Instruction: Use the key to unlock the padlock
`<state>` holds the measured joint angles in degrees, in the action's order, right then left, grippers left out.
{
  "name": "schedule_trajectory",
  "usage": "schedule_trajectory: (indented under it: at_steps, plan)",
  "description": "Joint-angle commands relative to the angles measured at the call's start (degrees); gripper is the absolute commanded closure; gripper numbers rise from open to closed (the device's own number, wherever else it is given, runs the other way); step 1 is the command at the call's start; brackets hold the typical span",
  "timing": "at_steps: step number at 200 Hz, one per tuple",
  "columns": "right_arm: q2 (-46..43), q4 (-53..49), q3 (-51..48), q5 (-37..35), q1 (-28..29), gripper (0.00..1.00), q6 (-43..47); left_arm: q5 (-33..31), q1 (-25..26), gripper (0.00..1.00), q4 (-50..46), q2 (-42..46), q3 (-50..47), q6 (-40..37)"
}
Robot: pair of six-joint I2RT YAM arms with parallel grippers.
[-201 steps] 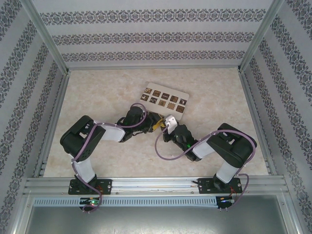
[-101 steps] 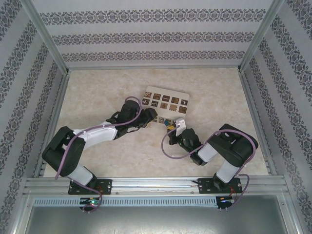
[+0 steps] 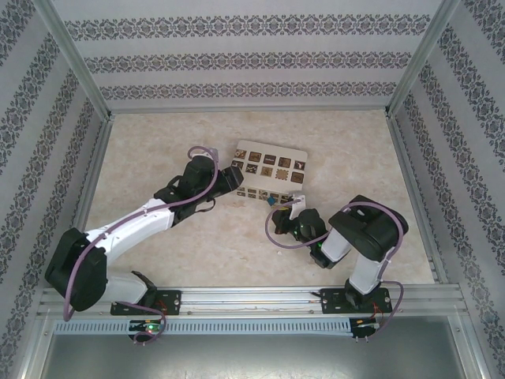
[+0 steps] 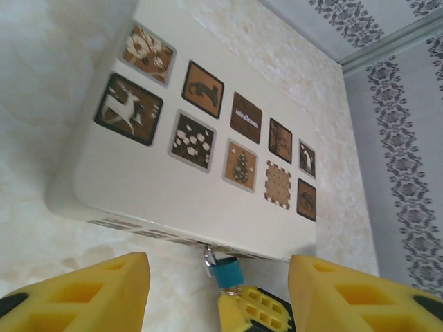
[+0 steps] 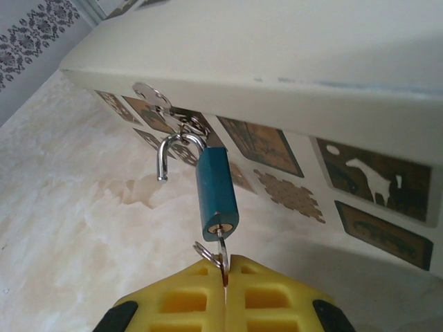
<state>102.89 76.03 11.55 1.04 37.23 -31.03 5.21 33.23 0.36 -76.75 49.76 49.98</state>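
The teal padlock hangs just beyond the right claw, shackle swung open. The key, in its keyhole, is pinched there.

The padlock hangs on the box's 6 o'clock side, key in its underside, left gripper at the box's 8 o'clock.

**Tight room at the box front**

The patterned box walls off the far side of the padlock. My right gripper, clamped on the key, blocks the near side. I see bare table left of the box.
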Motion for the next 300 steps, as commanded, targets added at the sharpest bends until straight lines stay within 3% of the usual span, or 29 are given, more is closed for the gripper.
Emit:
schedule_trajectory:
  at_steps: [1, 11, 106, 158, 178, 223, 300]
  plan:
    - [2.59, 3.25, -0.15, -0.35, -0.60, 1.00, -3.55, -4.46, -1.26, 0.44, -4.37, 2.14, 1.88, -5.34]
    - [2.88, 3.25, 0.04, -0.43, -0.66, 1.00, -3.94, -4.76, -1.61, 0.43, -4.98, 2.60, 1.99, -6.07]
    - [-7.84, -3.53, -3.55, -1.93, -2.83, 0.59, -1.87, -2.55, -8.70, 0.33, -7.42, 4.41, 2.43, -10.18]
    - [-22.39, -21.86, -0.25, 2.84, -5.56, 0.15, -1.19, 6.89, -13.64, 0.27, -8.33, 0.40, 5.24, -13.13]
    - [-26.78, -28.02, 1.69, 8.35, -7.50, 0.02, -1.70, 11.06, -15.42, 0.27, -7.84, -2.59, 6.81, -13.68]
    - [-31.61, -33.14, 3.50, 18.42, -10.23, 0.02, -5.09, 19.89, -18.06, 0.26, -6.97, -11.90, 12.84, -14.60]
    - [-33.82, -39.64, 3.43, 22.87, -10.34, 0.02, -8.37, 30.04, -18.14, 0.30, -9.57, -28.82, 24.64, -15.73]
